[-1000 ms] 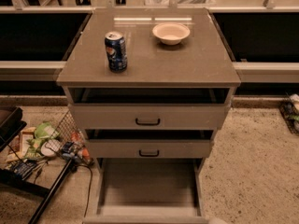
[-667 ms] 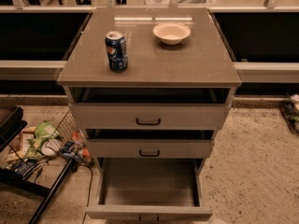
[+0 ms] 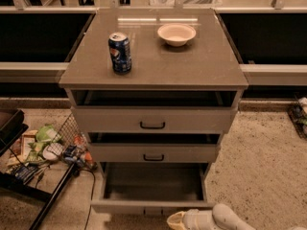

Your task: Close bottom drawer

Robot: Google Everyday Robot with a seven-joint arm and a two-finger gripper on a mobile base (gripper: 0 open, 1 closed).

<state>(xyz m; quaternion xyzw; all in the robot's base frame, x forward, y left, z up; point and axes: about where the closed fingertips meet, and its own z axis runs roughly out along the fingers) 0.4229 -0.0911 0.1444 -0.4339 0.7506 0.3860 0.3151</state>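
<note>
Bottom drawer (image 3: 152, 185) open; hand (image 3: 186, 220), gripper shut, sits beside its near front panel; push squarely, centrally

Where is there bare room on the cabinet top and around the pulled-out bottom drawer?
Cabinet top: free along the front edge and right side, past the blue can and bowl. The bottom drawer tray shows nothing inside. Floor right of the cabinet is bare. Crowded: clutter on the left floor, and the gripper at the drawer front.

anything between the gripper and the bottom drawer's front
Nothing: in the camera view the gripper sits just below the front panel of the bottom drawer, only bare floor between.
</note>
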